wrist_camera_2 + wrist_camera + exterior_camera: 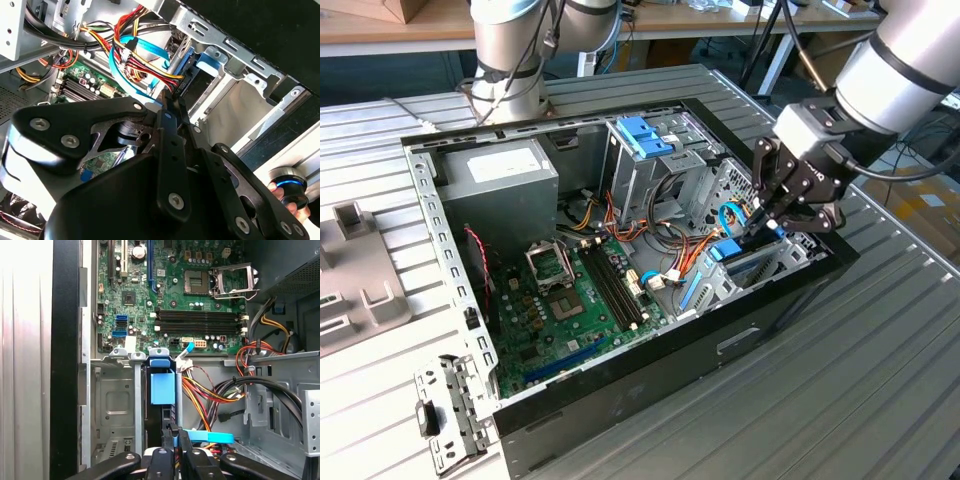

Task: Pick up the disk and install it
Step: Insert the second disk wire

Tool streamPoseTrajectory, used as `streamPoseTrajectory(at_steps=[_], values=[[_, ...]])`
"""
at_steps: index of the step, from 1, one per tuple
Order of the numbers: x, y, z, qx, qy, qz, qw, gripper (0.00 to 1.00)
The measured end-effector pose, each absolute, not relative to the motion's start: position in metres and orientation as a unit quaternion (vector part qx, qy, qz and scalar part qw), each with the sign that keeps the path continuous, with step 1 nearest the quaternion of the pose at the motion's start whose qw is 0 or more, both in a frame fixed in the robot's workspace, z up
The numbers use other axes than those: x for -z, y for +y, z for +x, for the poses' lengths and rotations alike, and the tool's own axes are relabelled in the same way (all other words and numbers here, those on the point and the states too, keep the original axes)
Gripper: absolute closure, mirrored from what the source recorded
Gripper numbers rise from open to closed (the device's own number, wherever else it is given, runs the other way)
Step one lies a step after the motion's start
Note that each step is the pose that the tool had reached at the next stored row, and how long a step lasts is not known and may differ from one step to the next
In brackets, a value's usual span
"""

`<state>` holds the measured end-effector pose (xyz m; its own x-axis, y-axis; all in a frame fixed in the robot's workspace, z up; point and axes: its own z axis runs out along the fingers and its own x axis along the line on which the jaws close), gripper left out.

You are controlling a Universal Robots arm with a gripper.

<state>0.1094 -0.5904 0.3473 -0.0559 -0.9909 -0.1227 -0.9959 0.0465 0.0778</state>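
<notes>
A robot arm's gripper (772, 222) reaches into an open computer case (620, 380) on a ribbed metal counter (880, 400), its fingers drawn together on the top edge of the disk (745, 262), which stands on edge in a metal bay (715, 290) at the case's corner on the exterior view's right. In the first wrist view the disk (162, 385) sits between the bay's upright rails with its light-blue carrier facing up, the fingers (172, 440) closed just behind it. How far the disk is seated cannot be judged from these angles. The risk lies in the crowding: a bundle of red, yellow and orange wires (210, 392) and a flat blue cable (207, 437) run just beside the slot, and either could snag or be pinched if the disk is driven down at a tilt. A skewed push could also jam the carrier against the rails.
</notes>
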Motion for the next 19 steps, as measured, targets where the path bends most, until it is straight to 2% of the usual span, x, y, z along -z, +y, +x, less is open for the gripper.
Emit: streamPoseTrajectory(at_steps=[19], values=[[-0.3453,-0.5984,0.1052,-0.071,0.723,-0.687,0.018,0.84]])
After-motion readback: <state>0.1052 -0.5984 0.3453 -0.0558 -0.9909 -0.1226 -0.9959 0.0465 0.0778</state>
